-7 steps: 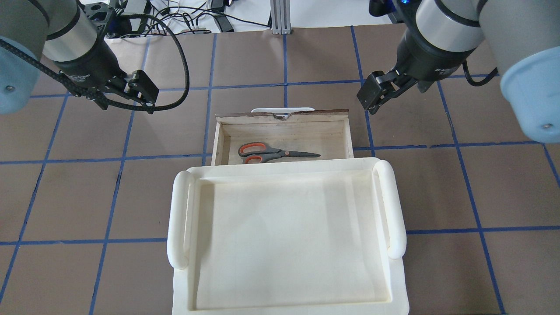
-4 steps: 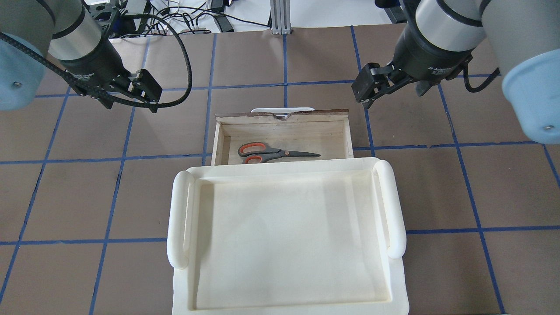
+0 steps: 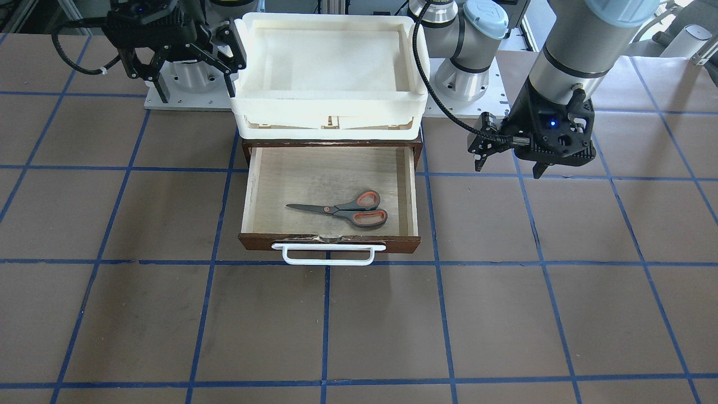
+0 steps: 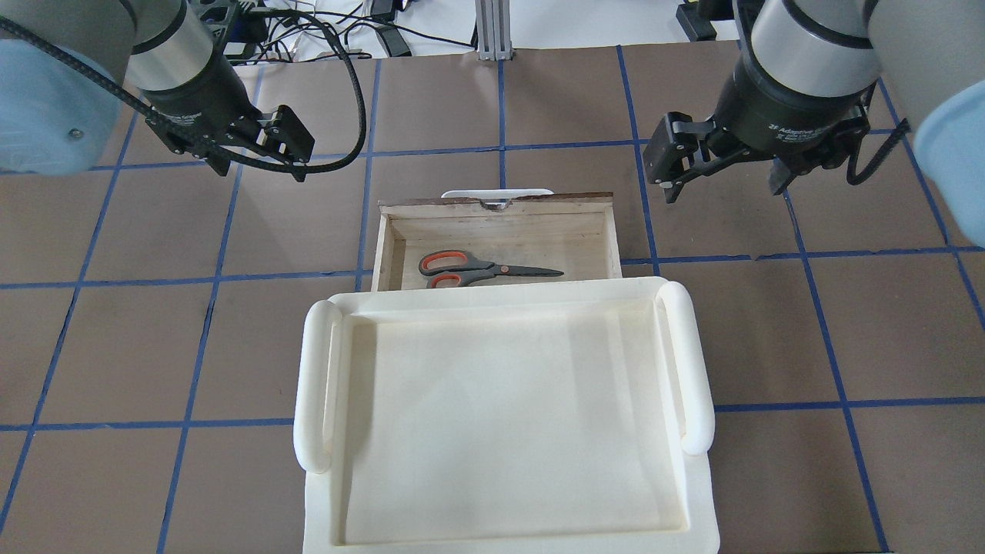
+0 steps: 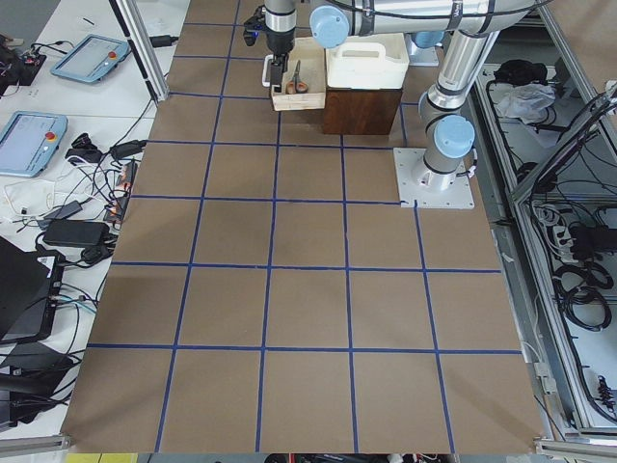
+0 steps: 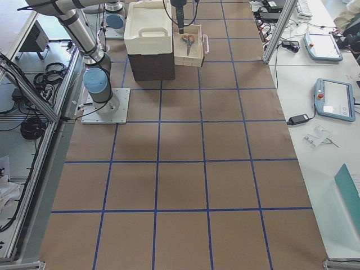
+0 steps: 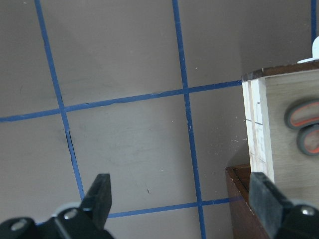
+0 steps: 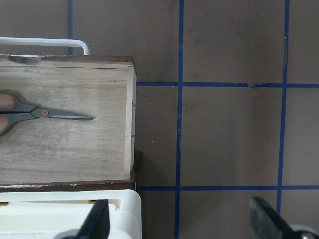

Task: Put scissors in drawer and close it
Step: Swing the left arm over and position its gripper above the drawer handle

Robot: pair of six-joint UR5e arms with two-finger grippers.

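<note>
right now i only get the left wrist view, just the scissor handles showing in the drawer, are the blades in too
observer: yes, the scissors lie wholly inside the drawer, flat on its floor.
operator: anything on the handle
observer: nothing, the white handle sits free on the drawer's front, on the side away from the robot.
operator: where's the right tool
observer: the right tool hangs open and empty above the table, off the drawer's right side.

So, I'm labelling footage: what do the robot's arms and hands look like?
The left arm and right arm are silver-grey tubes with pale blue joint caps. The left hand and right hand are black with two flat fingers; a black cable loops off the left, white lettering marks the right.
</note>
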